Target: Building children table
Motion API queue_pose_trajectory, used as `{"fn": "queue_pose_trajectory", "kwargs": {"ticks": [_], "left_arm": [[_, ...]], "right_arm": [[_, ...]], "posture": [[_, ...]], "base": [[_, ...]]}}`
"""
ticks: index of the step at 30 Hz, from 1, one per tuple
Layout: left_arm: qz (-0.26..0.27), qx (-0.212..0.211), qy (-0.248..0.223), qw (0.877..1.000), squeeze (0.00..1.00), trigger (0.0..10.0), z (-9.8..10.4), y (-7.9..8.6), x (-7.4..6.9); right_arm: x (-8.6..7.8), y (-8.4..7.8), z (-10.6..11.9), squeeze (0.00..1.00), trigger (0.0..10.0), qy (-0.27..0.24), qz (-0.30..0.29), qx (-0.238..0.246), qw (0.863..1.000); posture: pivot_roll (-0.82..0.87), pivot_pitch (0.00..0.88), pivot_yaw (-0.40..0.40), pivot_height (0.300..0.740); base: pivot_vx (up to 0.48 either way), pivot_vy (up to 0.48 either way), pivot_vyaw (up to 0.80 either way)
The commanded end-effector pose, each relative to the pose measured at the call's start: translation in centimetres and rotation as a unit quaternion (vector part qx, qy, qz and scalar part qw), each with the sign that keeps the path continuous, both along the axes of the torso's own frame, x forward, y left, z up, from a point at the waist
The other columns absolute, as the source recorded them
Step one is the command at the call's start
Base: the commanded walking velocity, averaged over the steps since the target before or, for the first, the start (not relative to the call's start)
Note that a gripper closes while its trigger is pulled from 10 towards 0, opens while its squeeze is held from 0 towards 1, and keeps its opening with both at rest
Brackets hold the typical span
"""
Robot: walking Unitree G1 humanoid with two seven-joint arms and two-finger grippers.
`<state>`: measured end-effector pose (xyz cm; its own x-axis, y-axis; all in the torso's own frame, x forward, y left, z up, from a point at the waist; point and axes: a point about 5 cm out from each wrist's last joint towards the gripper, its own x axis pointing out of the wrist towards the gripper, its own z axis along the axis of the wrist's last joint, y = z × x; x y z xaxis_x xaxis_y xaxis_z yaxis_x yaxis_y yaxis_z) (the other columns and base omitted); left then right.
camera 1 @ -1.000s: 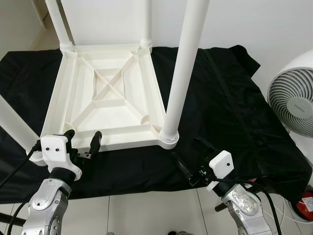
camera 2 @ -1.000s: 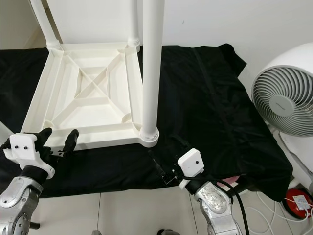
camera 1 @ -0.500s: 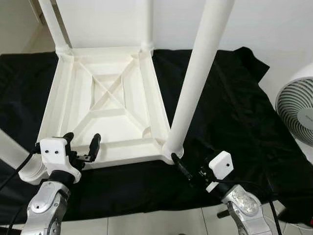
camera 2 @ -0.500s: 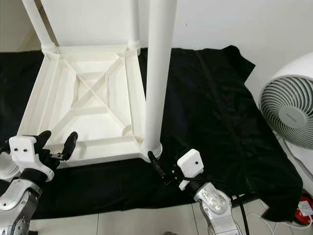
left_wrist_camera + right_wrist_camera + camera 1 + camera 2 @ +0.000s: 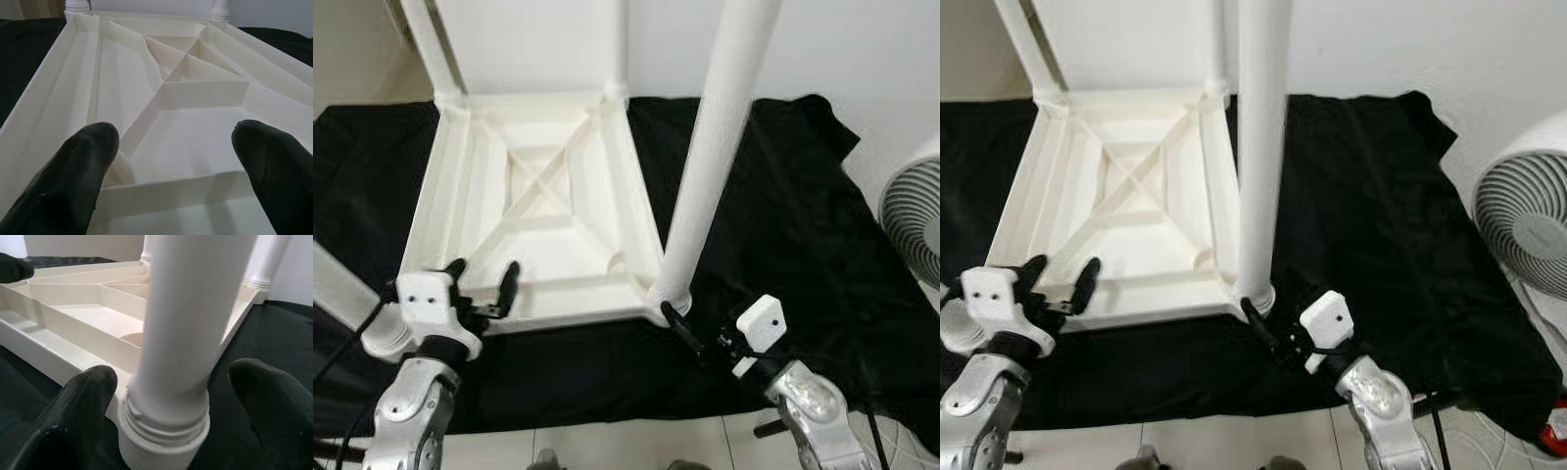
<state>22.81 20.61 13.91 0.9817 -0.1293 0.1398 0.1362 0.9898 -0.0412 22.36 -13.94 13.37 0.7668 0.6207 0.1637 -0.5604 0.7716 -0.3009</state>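
Tabletop (image 5: 548, 211) upside down – left tool (image 5: 481, 287) spread at rim, right tool (image 5: 171, 396) spread around leg (image 5: 710, 166).

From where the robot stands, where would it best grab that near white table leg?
Probably low on the table leg, just above its ribbed collar, coming from the robot's side. The leg is a round upright post, and the right gripper already has an open finger on either side of it, so closing there should pinch it squarely.

head downward (wrists close, forward)
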Motion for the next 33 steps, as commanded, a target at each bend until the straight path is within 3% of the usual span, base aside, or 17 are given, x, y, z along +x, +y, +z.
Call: {"fn": "queue_pose_trajectory", "kwargs": {"ticks": [1, 9, 13, 23, 30, 33], "left_arm": [[-0.006, -0.002, 0.002, 1.000, 0.00, 10.0, -0.1, -0.2, -0.1], [-0.015, -0.011, 0.002, 1.000, 0.00, 10.0, -0.2, -0.7, -0.2], [-0.068, 0.018, 0.034, 0.997, 0.00, 10.0, -1.2, -2.4, -0.6], [-0.080, 0.018, 0.045, 0.996, 0.00, 10.0, -1.9, -3.0, -0.9], [-0.048, 0.010, 0.058, 0.997, 0.00, 10.0, -2.3, -3.2, 0.2], [-0.023, 0.002, 0.056, 0.998, 0.00, 10.0, -1.9, -3.1, 1.5]], "right_arm": [[0.0, -0.3, -0.2, 0.00, 10.0, 0.006, -0.003, -0.002, 1.000], [0.4, -0.1, 0.3, 0.00, 10.0, 0.001, 0.017, -0.010, 1.000], [2.0, 0.4, 2.5, 0.00, 10.0, -0.019, 0.017, 0.008, 1.000], [2.1, 1.8, 3.7, 0.00, 10.0, -0.038, 0.037, 0.002, 0.999], [3.0, 3.1, 6.5, 0.00, 10.0, -0.086, -0.031, 0.012, 0.996], [3.2, 3.6, 8.4, 0.00, 10.0, -0.113, -0.057, 0.048, 0.991]], "posture": [[-0.05, 0.129, 0.013, 0.740], [-0.05, 0.127, 0.012, 0.740], [-0.05, 0.127, 0.012, 0.740], [-0.04, 0.113, 0.005, 0.740], [-0.04, 0.106, -0.009, 0.740], [-0.04, 0.111, -0.014, 0.740]], "base": [[0.244, 0.000, 0.00], [0.000, 0.000, 0.00], [0.000, 0.000, 0.00], [0.000, 0.000, 0.00], [0.000, 0.000, 0.00], [0.000, 0.000, 0.00]]}}
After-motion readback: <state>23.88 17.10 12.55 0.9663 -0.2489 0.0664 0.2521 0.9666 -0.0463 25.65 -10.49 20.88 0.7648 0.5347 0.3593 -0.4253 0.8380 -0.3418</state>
